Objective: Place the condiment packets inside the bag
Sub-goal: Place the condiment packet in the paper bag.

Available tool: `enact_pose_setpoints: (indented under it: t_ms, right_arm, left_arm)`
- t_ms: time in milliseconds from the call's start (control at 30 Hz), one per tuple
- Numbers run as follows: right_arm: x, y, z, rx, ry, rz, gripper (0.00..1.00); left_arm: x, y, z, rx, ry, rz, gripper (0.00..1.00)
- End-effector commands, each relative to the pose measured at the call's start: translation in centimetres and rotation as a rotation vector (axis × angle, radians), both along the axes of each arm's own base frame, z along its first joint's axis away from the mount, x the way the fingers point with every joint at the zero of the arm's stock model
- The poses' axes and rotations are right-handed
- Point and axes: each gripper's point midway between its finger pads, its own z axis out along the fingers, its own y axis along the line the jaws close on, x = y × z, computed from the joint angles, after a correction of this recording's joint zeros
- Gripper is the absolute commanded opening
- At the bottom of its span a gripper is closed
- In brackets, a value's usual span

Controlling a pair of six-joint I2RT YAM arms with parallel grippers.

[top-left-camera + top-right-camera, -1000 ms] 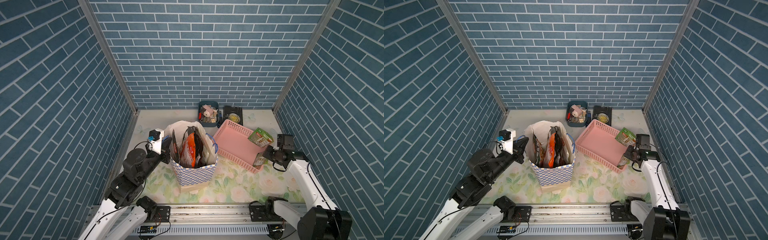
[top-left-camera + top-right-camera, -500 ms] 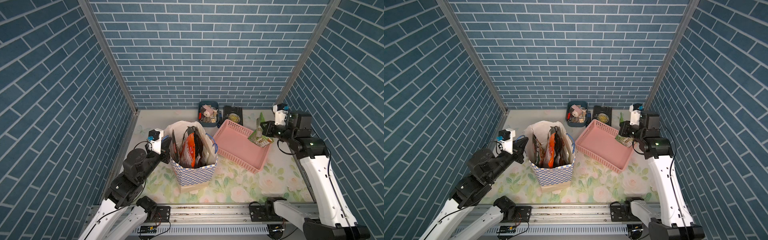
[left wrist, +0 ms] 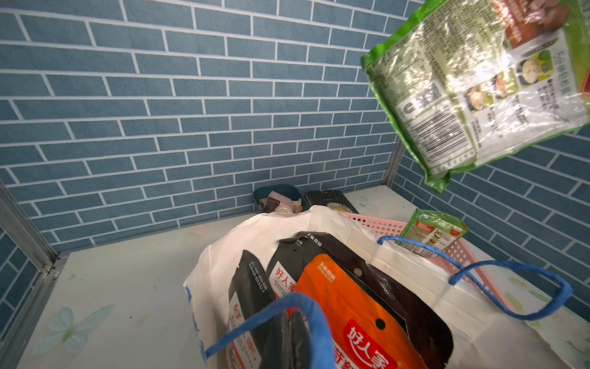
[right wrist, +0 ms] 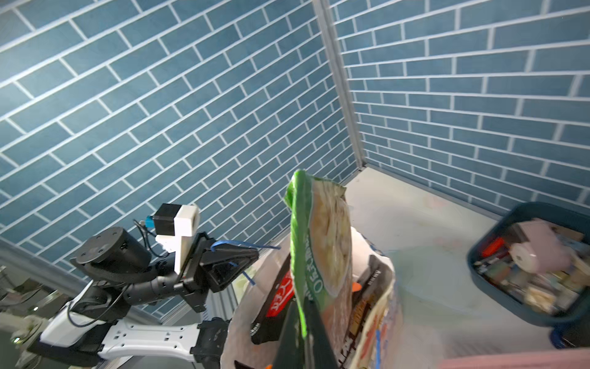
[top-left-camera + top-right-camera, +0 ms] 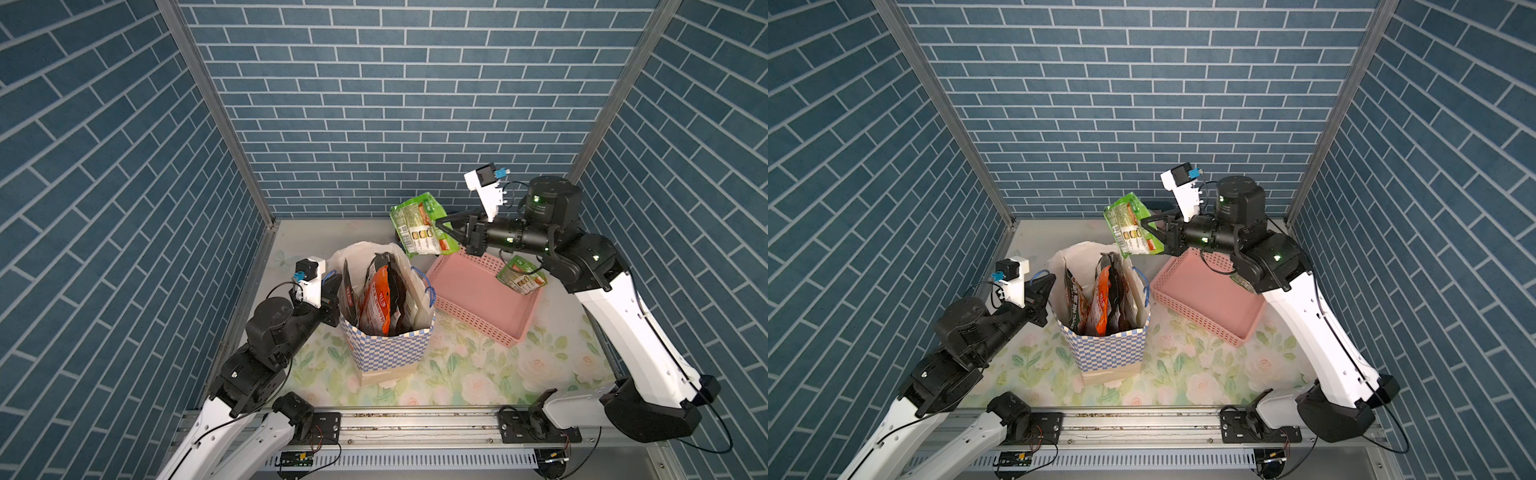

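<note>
Held green packet (image 5: 417,230) hangs in the air, tilted, above and just behind the far right corner of the bag (image 5: 388,353); it is not yet over the opening in both top views. Right gripper (image 5: 441,227) pinches it by one edge, jaws clamped on the foil.

Bag stands upright on the flowered table (image 5: 457,374), mouth open, holding an orange packet (image 5: 376,305) and several black packets (image 3: 322,252) on end. These fill much of the opening. A second green packet (image 5: 521,279) leans on the rim of the pink basket (image 5: 478,309) at its far right corner, away from the bag. A dark blue tub (image 3: 277,191) and a flat black packet (image 3: 332,201) lie at the back wall.

Right arm reaches level across the basket, wrist turned sideways. Left gripper (image 5: 1044,286) sits at the bag's left rim, jaws pressed together at the blue cord handle (image 3: 303,306); pinched or merely hooked, cannot tell.

A second ago the right gripper was low by the basket's near right edge; it has since lifted and swung towards the bag. Left arm unchanged
</note>
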Motion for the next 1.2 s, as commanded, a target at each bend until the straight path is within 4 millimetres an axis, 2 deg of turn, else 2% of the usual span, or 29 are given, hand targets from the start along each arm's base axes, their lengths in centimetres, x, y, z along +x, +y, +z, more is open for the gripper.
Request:
enact_pose_setpoints:
  t_ms: [0, 167, 400, 567, 733, 967, 1167]
  right_arm:
    - [-1.3, 3.4, 0.2, 0.034, 0.018, 0.080, 0.00]
    - [-2.5, 7.3, -3.2, -0.022, 0.082, 0.155, 0.00]
    - [-2.4, 8.4, -8.0, -0.057, 0.220, 0.149, 0.00]
    - [-3.5, 9.5, -10.9, -0.078, 0.309, 0.186, 0.00]
    - [-4.5, 10.4, -11.5, -0.080, 0.340, 0.227, 0.00]
    - [-4.8, 10.2, -10.9, -0.073, 0.368, 0.233, 0.02]
    - [-3.1, 8.7, -10.3, -0.080, 0.353, 0.109, 0.00]
  left_arm:
    - [-0.2, 0.5, 2.8, -0.058, -0.081, 0.019, 0.00]
    - [-0.2, 0.5, 3.0, -0.057, -0.084, 0.016, 0.00]
    - [-0.1, 0.4, 2.9, -0.053, -0.083, 0.016, 0.00]
    - [-0.1, 0.4, 2.9, -0.050, -0.083, 0.014, 0.00]
    - [0.0, 0.3, 2.9, -0.053, -0.080, 0.015, 0.00]
    - [0.1, 0.2, 2.8, -0.053, -0.077, 0.011, 0.00]
    - [0.1, 0.1, 2.8, -0.057, -0.077, 0.005, 0.00]
